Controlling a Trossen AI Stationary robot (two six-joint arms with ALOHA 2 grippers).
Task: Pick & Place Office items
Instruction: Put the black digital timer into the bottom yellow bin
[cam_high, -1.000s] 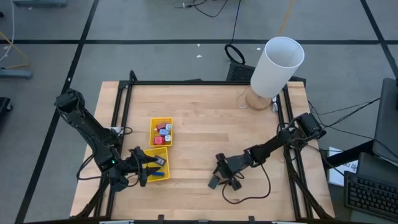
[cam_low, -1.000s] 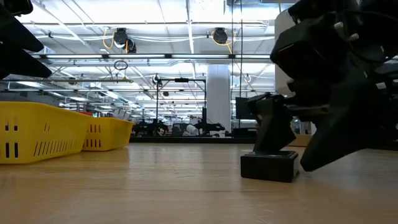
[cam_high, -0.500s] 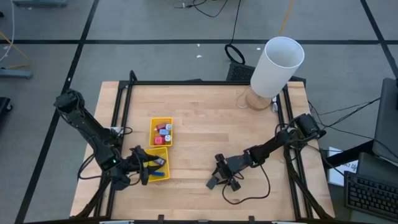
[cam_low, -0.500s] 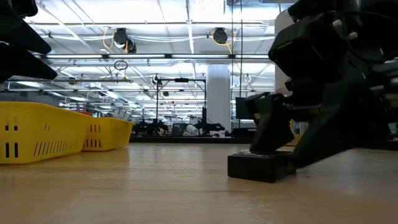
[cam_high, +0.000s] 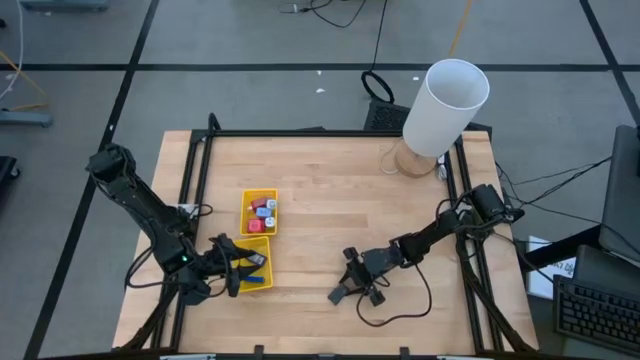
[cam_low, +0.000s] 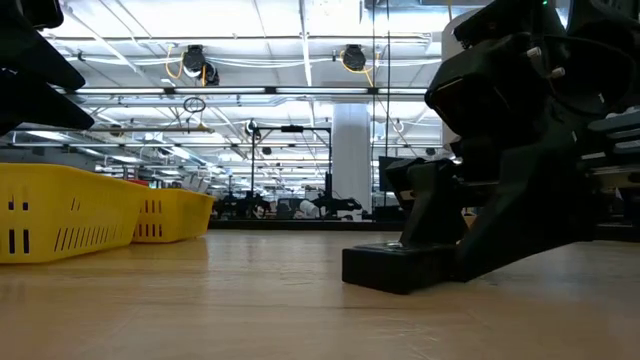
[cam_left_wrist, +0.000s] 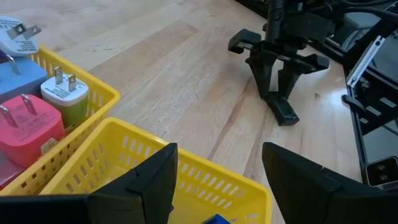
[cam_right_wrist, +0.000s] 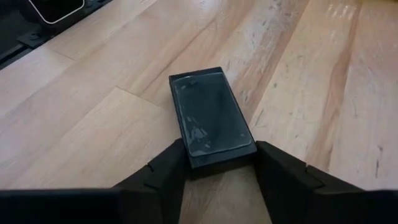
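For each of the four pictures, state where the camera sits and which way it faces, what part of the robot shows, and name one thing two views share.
High view: above the table, looking straight down; both arms, yellow trays.
Low view: at tabletop height, looking level across; right gripper at dark grey rectangle.
Left wrist view: over a tray, left gripper fingers in front.
Right wrist view: down at the rectangle between its fingers.
Shared: all four show the rectangle.

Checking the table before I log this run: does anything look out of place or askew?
One item: a dark grey flat block lies alone on the bare table, away from the yellow trays holding the other pieces. The right gripper is at its end, fingers either side.
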